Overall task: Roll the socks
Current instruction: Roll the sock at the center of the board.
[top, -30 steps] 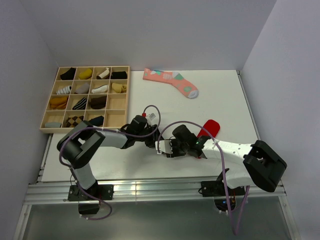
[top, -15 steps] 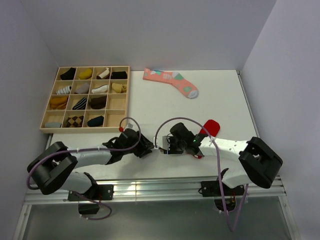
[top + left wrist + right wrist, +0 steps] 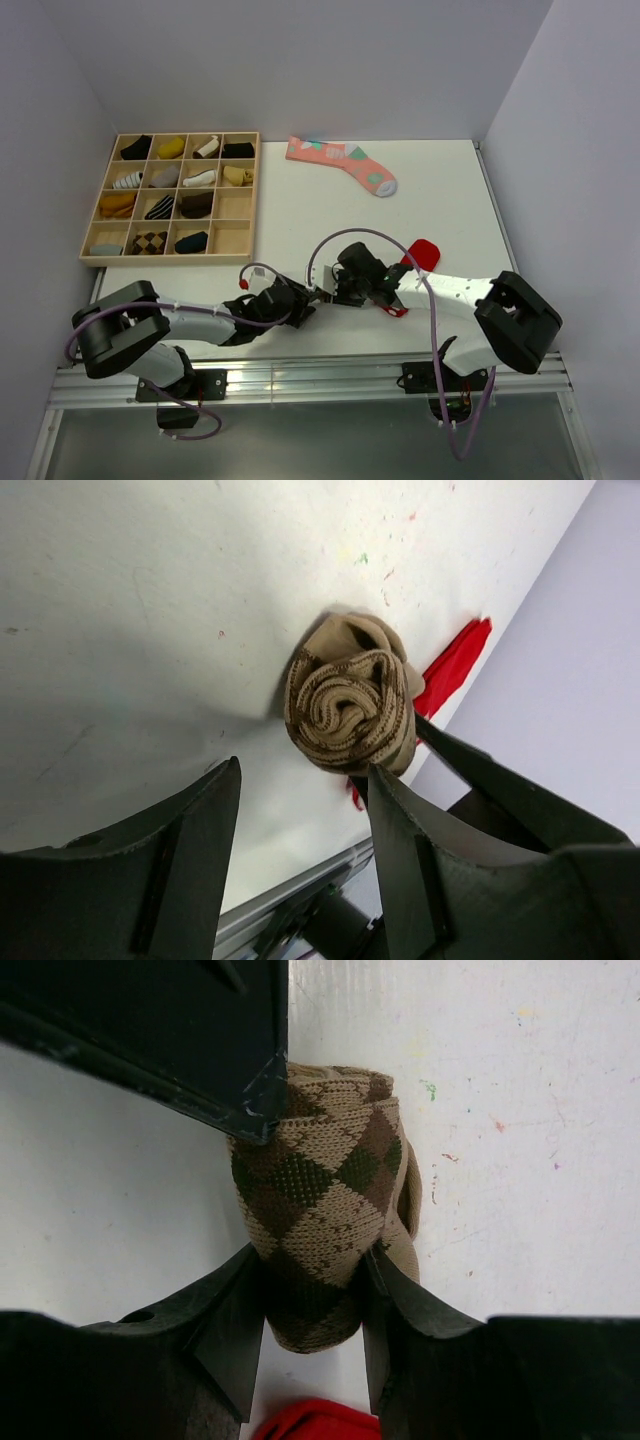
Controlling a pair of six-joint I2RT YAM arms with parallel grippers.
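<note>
Step call: rolling looks about finished. The argyle sock (image 3: 350,705) is wound into a tight spiral, its coiled end facing the left wrist camera. The right claw (image 3: 312,1290) pinches it, one finger on each side of the diamond-check body. The roll is near the desk's (image 3: 300,200) front edge, between the two claws, with the red sock (image 3: 455,660) to its right, by the right arm. Can't tell if the roll rests on the desk or hangs just above it.

The left claw (image 3: 302,780) is spread and empty, and the roll sits just past its fingertips. In the right wrist view one left finger's corner meets the roll's top edge; can't tell if that is real contact.

Next move, my guess: lock the roll so it can't unwind. A loose tan fold shows at the far side of the spiral, and it probably needs pulling over the coil. For that the right claw has to hold its pinch while the left closes on that one layer only. After that, likely a carry to a free slot in the wooden tray (image 3: 170,259) far left. Risk: soft knit, so the coil springs open if the pinch slackens.

Writing: none readable, no brands or labels. The desk has only small coloured specks. The pink sock (image 3: 345,163) lies flat at the far edge, well apart.
</note>
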